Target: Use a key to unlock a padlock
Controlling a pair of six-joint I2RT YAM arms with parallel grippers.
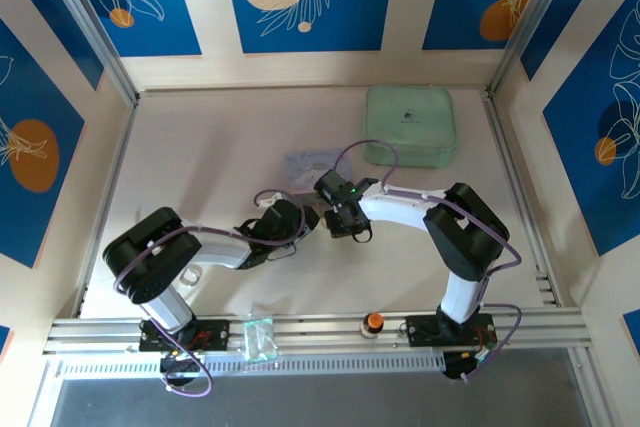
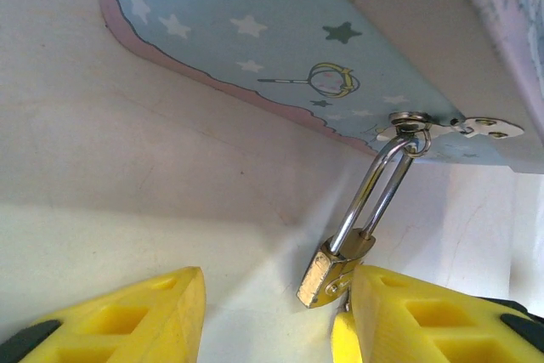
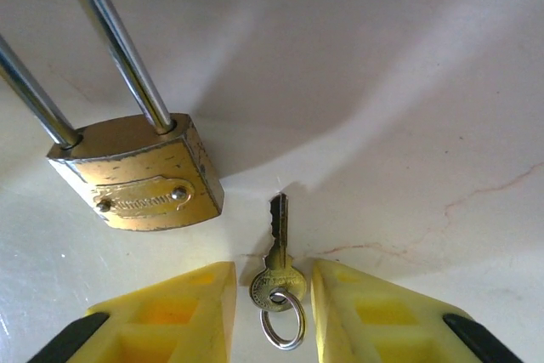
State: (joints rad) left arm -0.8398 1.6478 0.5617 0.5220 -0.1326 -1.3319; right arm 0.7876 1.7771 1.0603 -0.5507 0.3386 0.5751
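Lying beside the padlock (image 3: 140, 178), the key (image 3: 277, 252) sits between right end effector (image 3: 272, 266) fingers.

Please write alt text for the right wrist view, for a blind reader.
A small silvery key lies on the pale table between the open yellow fingers of the right end effector. A brass padlock is apart, at upper left.

Left gripper (image 2: 279, 282) jaws wide apart; right gripper (image 3: 273, 265) jaws narrowly parted; left arm (image 1: 215, 247) and right arm (image 1: 400, 209) bent inward, nearly meeting.
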